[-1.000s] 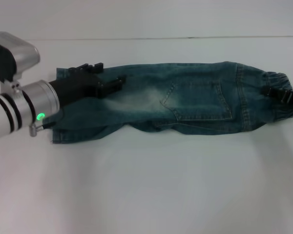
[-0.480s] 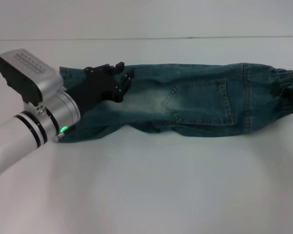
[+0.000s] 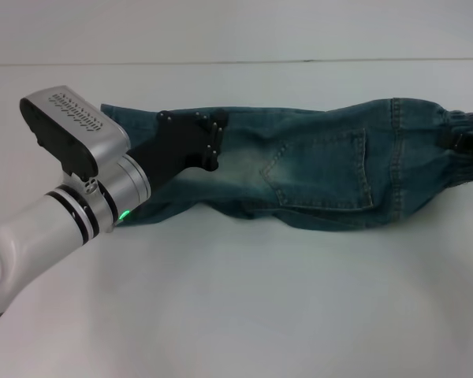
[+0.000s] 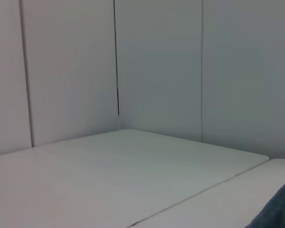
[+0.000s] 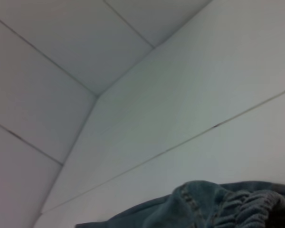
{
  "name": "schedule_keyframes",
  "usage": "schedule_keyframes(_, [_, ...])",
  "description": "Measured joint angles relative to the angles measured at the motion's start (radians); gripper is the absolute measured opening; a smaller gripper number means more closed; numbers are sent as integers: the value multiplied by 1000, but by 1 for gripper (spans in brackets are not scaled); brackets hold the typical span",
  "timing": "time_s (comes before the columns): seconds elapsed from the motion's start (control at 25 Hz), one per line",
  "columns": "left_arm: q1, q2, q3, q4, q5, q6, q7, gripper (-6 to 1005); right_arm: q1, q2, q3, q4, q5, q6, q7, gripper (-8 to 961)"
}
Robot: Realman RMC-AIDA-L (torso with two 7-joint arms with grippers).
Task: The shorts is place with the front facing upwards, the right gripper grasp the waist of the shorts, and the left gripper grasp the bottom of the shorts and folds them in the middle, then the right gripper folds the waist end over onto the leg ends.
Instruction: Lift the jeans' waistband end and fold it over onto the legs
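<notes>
Denim: the shorts (image 3: 315, 169) lie lengthwise across the white table (image 3: 244, 315).
Left gripper (image 3: 214, 140): over the leg ends (image 3: 122, 118), fingers pressed together, pinching no cloth that I can see.
Right gripper (image 3: 467, 143): at the waist (image 3: 465, 126), grip not visible.
Room: pale panelled walls (image 4: 156, 66).

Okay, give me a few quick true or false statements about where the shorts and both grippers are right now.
1. The shorts lie folded lengthwise on the white table. True.
2. The left gripper is over the waist. False: it is over the leg end, opposite the waist.
3. The right gripper is at the gathered waist. True.
4. The waist is already folded onto the leg ends. False: the shorts are stretched out, the ends far apart.
</notes>
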Motion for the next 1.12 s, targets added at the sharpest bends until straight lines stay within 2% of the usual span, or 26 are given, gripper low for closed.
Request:
schedule_keyframes(0.04, [-1,0,4,0,-1,0,0,-5,-3,2,1,-14,1,-21,12,107])
schedule_keyframes(0.4, [-19,0,77,-1,-5,-17,2,5,-9,3,66,-131,36,-247,88,104])
schedule_keyframes(0.68, [-29,0,146,-2,-6,-46,-6,9,9,6,69,-227,71,-306,157,105])
schedule_keyframes(0.92, [-26,0,242,5,-42,-46,-41,12,97,-9,28,-227,63,-298,186,103])
schedule_keyframes(1.12, [-20,0,319,16,-97,-46,-46,15,205,-18,-75,-225,30,-234,226,98])
